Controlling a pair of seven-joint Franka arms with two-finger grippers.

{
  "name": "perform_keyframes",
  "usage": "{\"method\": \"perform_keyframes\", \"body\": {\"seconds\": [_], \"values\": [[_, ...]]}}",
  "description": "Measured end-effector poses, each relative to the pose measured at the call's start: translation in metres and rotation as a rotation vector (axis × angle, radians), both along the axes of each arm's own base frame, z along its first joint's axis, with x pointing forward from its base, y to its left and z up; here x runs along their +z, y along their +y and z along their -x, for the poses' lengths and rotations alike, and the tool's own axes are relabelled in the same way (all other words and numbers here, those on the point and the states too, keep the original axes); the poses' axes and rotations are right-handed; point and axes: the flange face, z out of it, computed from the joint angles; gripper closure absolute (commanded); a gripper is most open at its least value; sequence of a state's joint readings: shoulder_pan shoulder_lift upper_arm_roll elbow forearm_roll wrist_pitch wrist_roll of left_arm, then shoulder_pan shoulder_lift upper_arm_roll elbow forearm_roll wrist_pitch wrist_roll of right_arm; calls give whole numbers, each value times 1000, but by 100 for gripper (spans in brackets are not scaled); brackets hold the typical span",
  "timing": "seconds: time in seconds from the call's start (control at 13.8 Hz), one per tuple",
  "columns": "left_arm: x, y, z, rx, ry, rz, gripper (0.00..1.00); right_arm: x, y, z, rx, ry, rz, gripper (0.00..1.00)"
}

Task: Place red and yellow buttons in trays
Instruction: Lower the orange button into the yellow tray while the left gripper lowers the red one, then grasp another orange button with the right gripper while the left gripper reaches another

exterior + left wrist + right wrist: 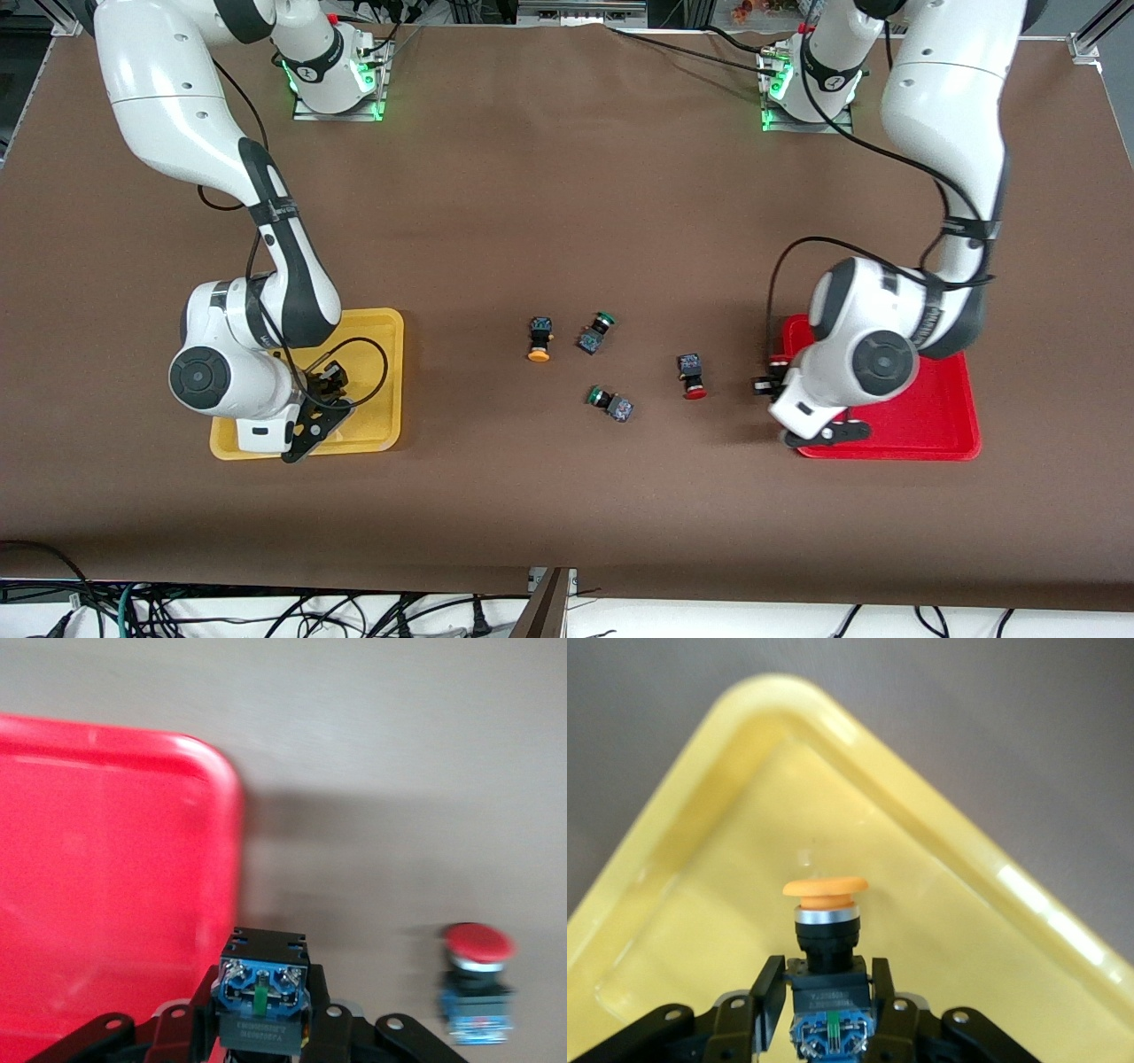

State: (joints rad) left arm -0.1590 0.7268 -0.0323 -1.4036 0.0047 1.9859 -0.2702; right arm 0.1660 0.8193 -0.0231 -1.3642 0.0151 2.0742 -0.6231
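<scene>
Neither tray holds a released button yet: the right gripper (829, 1014), jaws clamped on a yellow button (826, 904), hangs over the yellow tray (381, 323); the left gripper (263, 1014), jaws clamped on a button body (263, 988), hangs at the red tray (939, 425) edge; one red button (692, 375) and one yellow-capped button (539, 339) lie on the table (567, 204) between the trays, among two green buttons (609, 403).

Tray at right arm's end (395, 354) and tray at left arm's end (952, 425), both toward counter's (567, 177) front edge. Between them, mid-counter: switch one (539, 338) beside switch two (595, 333); switch three (609, 402) nearer front camera; switch four (692, 376) nearest left arm's tray. Right claw (328, 385) over its tray, gripping right-held button (827, 904); left claw (771, 377) over its tray's rim, gripping left-held button (263, 988).
</scene>
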Motion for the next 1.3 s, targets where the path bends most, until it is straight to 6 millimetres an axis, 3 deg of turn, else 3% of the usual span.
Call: {"method": "perform_keyframes", "body": {"seconds": [0.22, 0.36, 0.43, 0.65, 0.87, 1.01, 1.16, 1.23, 1.3], "values": [[-14, 70, -3, -66, 26, 21, 100, 5, -9, -1, -62, 1, -3, 1], [-35, 93, 5, -80, 29, 29, 100, 25, 9, 2, -164, 4, -16, 1], [-45, 104, 9, -98, 21, 32, 100, 36, 28, 5, -223, 6, -29, 1], [-64, 169, 16, -171, -20, 52, 100, 57, 114, 26, -394, 15, -49, 1], [-68, 234, 26, -175, -27, 66, 100, 57, 208, 63, -563, 29, -19, 1], [-68, 254, 29, -159, -31, 68, 100, 53, 268, 94, -669, 24, -4, 1], [-68, 264, 31, -158, -30, 70, 99, 44, 314, 119, -729, 5, -17, 1], [-70, 268, 34, -160, -26, 72, 65, 38, 329, 129, -749, 1, -19, 1], [-73, 271, 36, -159, -19, 75, 9, 30, 341, 137, -768, -3, -22, 1]]}}
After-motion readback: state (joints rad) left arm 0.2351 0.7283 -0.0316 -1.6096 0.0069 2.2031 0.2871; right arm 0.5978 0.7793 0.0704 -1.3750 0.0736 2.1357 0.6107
